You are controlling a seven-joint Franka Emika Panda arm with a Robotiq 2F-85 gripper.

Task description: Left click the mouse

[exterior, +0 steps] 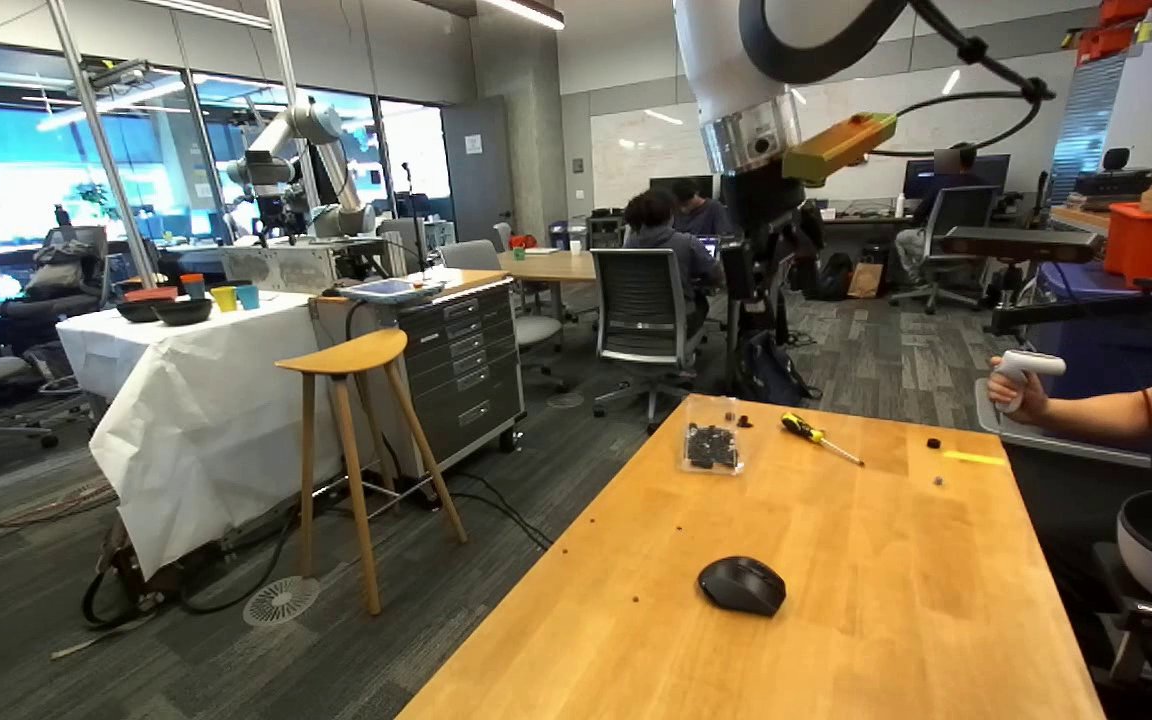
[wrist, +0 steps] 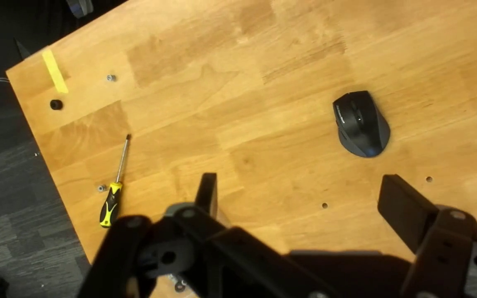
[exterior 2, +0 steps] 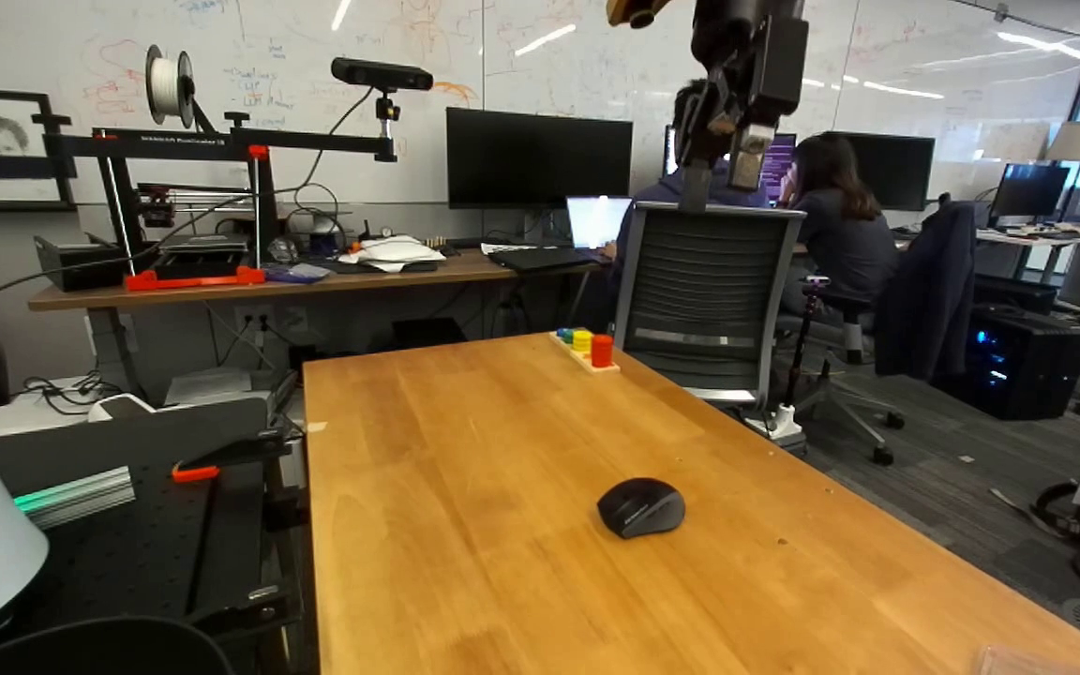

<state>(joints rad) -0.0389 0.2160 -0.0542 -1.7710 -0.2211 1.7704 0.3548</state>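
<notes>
The black computer mouse (wrist: pixel 362 124) lies on the wooden table in the wrist view, with its two buttons and scroll wheel towards the top of the picture. It also lies on the table in both exterior views (exterior: pixel 742 585) (exterior 2: pixel 641 507). My gripper (wrist: pixel 298 180) is open with nothing between its fingers in the wrist view. In an exterior view the gripper (exterior 2: pixel 722 173) hangs well above the table, apart from the mouse. In an exterior view the dark gripper (exterior: pixel 756 320) blends with the background, so its fingertips are hard to make out.
A yellow-and-black screwdriver (wrist: pixel 111 203), a black knob (wrist: pixel 56 104) and yellow tape (wrist: pixel 55 71) lie near one table end. A clear box of small black parts (exterior: pixel 711 445) stands there too. A colourful peg toy (exterior 2: pixel 589 349) sits at another edge. A person's hand (exterior: pixel 1028 395) holds a controller beside the table.
</notes>
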